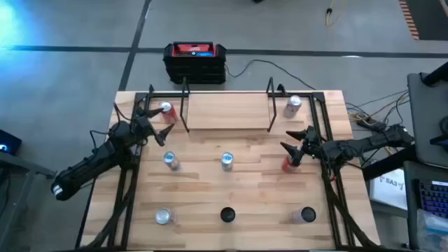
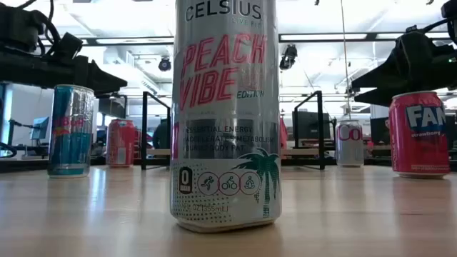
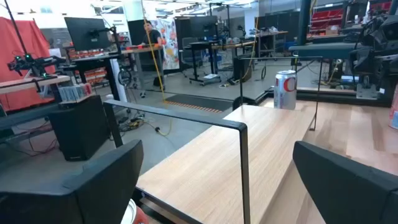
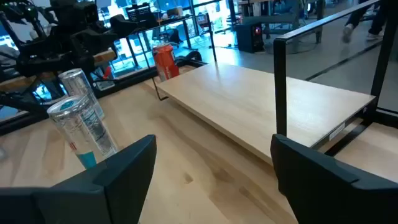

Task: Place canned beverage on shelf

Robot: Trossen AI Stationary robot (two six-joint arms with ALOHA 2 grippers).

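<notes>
Step in hand: neither hand holds a can; I judge both are lining up on a first pick.
Left hand [image 1: 155, 120]: fingers apart, empty, a red can [image 1: 166, 110] just beyond its tips, beside the shelf's near end.
Right hand [image 1: 297, 145]: fingers apart, empty, poised over a red Fanta can [image 1: 287, 164].
Shelf [image 1: 227, 110]: bare plank just ahead of both hands, between them.
Next move: probably drop around the can, close, lift over the black upright [image 1: 271, 105].
Around: silver cola can [image 1: 292, 106] beyond the right hand; more cans on the bench [image 1: 259, 203] away from the shelf.
In the way: the uprights at each end.
</notes>
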